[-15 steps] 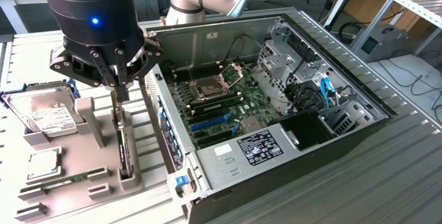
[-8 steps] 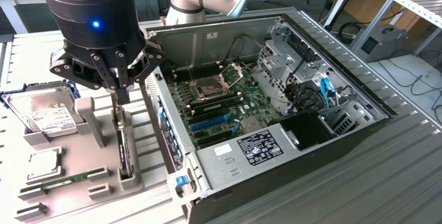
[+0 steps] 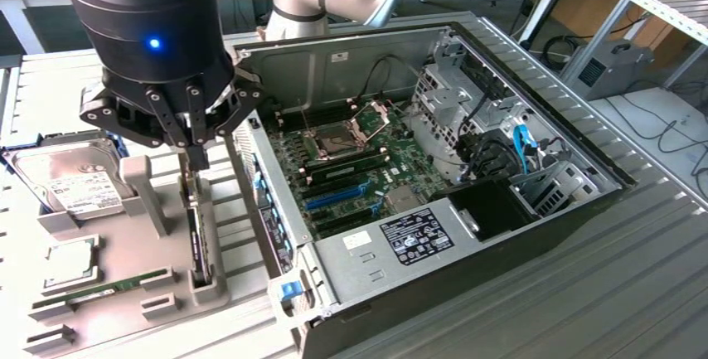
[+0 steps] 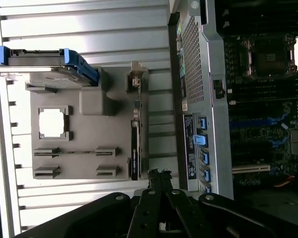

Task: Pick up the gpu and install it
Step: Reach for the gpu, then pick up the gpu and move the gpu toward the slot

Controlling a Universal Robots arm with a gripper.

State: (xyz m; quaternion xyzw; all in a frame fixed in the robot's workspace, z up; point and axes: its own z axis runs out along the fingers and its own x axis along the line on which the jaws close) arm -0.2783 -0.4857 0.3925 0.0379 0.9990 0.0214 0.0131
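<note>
Gpu (image 3: 199, 239) stands on its long edge in a narrow slot of the grey holder (image 3: 149, 185), along the holder's edge that faces the open computer case (image 3: 366, 272); so the exterior view has it. My gripper (image 3: 196, 160) hangs over one end of that slot, jaws pressed together with nothing between them, the tips just above the card's upper edge; I cannot tell whether they touch it. On the same holder, at the corner away from the case, a hard drive (image 3: 72, 181) with a white label sits in its cradle. A square processor chip (image 3: 69, 261) lies in a pocket near the holder's middle, and a narrow green RAM stick (image 3: 105, 287) lies towards the other end. The holder rests on the slatted metal bench (image 3: 619, 293) just beside the case, whose open side shows the green motherboard (image 3: 354, 168). In the wrist view the gpu (image 4: 134, 148) shows edge-on as a dark strip in its slot by the holder's case-side edge. My gripper (image 4: 159, 176), closed, sits near the card's end, a little towards the case and apart from it
</note>
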